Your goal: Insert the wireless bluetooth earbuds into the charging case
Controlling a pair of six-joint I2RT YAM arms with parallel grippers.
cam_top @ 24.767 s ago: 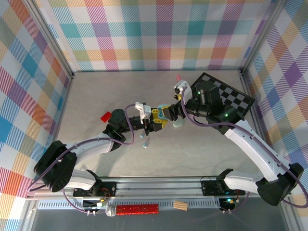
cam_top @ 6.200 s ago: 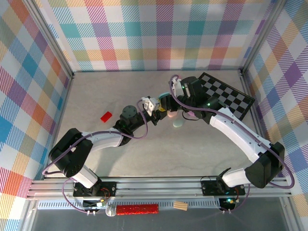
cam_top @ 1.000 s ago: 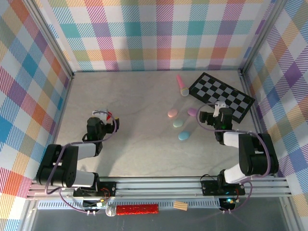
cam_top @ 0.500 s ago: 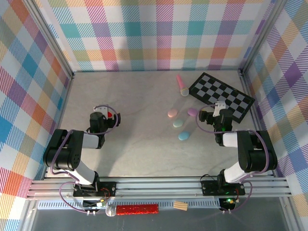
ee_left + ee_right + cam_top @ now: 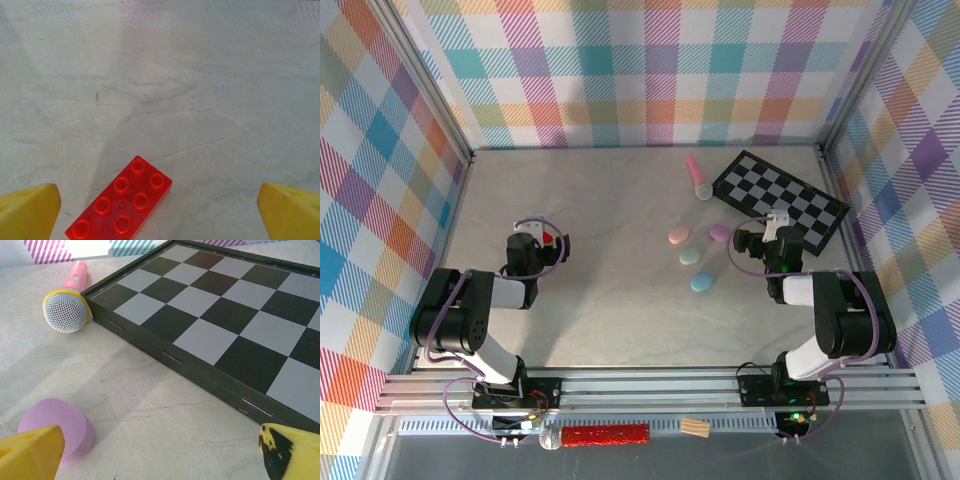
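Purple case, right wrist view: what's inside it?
Cannot tell. The purple case lies shut on the table, in front of the open right tool. Only its flat top and side wall show, and whatever is inside is covered.

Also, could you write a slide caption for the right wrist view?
Right fingers open over the table: purple case, toy microphone, checkerboard ahead.

Arms folded low, left tool (image 5: 538,238) and right tool (image 5: 748,240) gaping.
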